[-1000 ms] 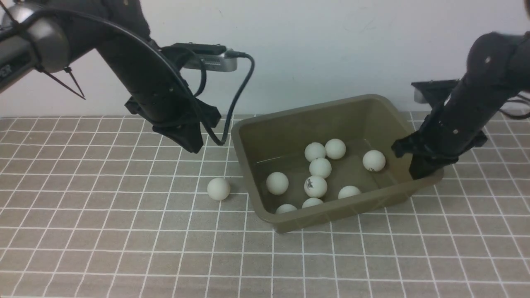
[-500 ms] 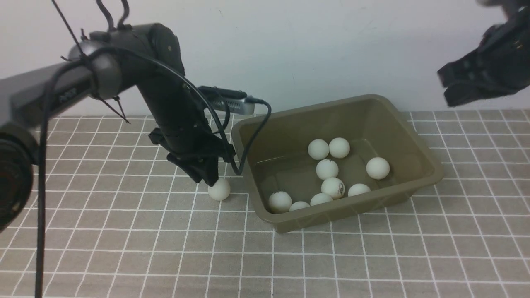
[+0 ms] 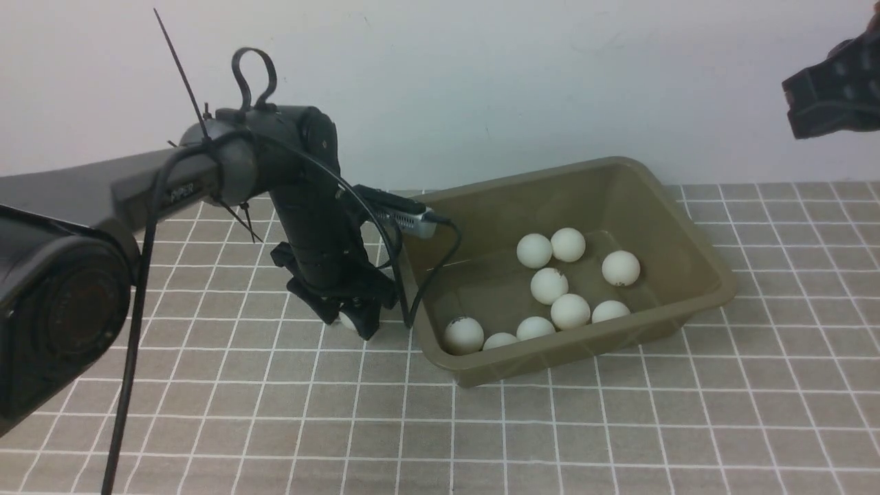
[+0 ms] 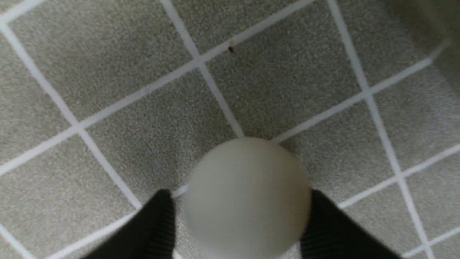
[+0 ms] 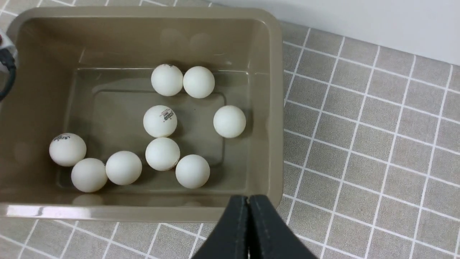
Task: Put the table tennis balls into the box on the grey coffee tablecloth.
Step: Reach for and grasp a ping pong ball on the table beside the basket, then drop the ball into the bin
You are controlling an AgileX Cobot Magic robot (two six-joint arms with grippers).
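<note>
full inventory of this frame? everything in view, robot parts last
box: 1, olive-brown, on the cloth towards the right, near the wall
balls in box: 9, white, some with dark logos, loose on the box floor
loose ball: 1, white, on the cloth just left of the box
cloth: 1, grey-brown with a white grid, covers the table
wall: white, behind the table
wrist camera: 1, silver, on the left arm, over the box's left rim
cable: 1, black, hangs from that camera by the box's left wall
left gripper: black, down at the cloth, jaws apart either side of the loose ball
right gripper: black, shut, empty, raised on the right
</note>
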